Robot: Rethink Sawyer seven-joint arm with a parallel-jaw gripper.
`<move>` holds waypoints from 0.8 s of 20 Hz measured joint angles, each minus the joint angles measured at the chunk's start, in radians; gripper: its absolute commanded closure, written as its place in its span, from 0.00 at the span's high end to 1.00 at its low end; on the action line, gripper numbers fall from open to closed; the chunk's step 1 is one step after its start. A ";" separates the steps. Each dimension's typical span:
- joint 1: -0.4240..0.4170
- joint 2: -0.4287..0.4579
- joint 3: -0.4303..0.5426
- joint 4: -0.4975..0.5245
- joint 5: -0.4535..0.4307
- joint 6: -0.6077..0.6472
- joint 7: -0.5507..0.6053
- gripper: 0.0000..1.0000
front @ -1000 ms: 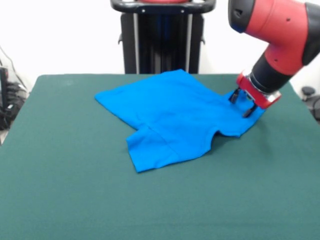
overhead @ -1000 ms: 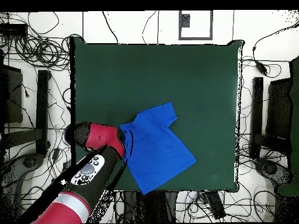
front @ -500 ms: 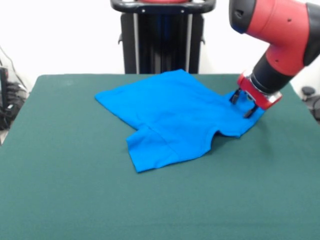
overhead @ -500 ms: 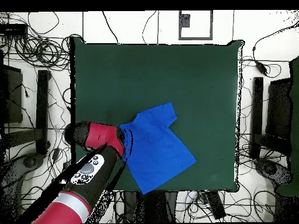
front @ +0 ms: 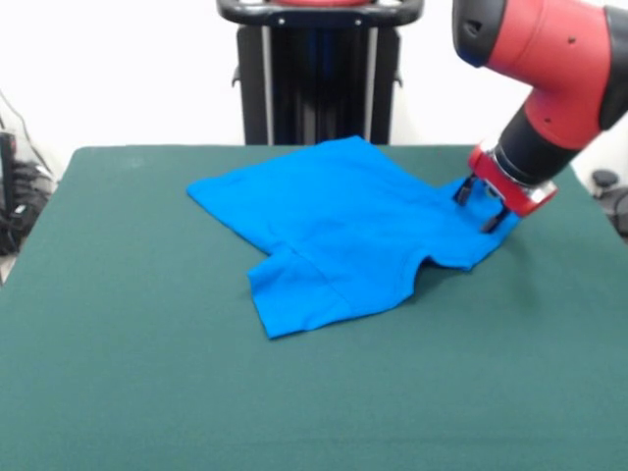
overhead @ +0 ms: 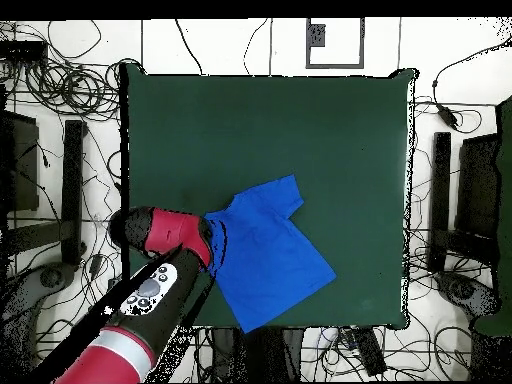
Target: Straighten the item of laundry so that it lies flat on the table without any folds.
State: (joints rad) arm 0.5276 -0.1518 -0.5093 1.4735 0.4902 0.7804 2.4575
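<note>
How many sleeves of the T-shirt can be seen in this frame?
2. One sleeve of the blue T-shirt points toward the near side of the table in the front view. The other sleeve lies under the gripper at the shirt's right end.

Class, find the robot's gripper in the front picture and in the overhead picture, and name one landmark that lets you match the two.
Front view: the gripper is right of centre, its open fingers over the right sleeve of the blue T-shirt.
Overhead view: the gripper is left of centre, at the T-shirt's left edge.
Shared landmark: that sleeve corner of the T-shirt on the green table.
</note>
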 measured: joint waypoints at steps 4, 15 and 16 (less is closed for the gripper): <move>0.001 0.001 0.000 -0.006 0.001 0.001 0.009 1.00; 0.002 0.013 -0.004 -0.030 0.002 0.027 0.051 1.00; 0.003 0.015 -0.006 -0.034 0.002 0.031 0.058 1.00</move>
State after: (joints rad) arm 0.5310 -0.1370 -0.5149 1.4395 0.4919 0.8110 2.5159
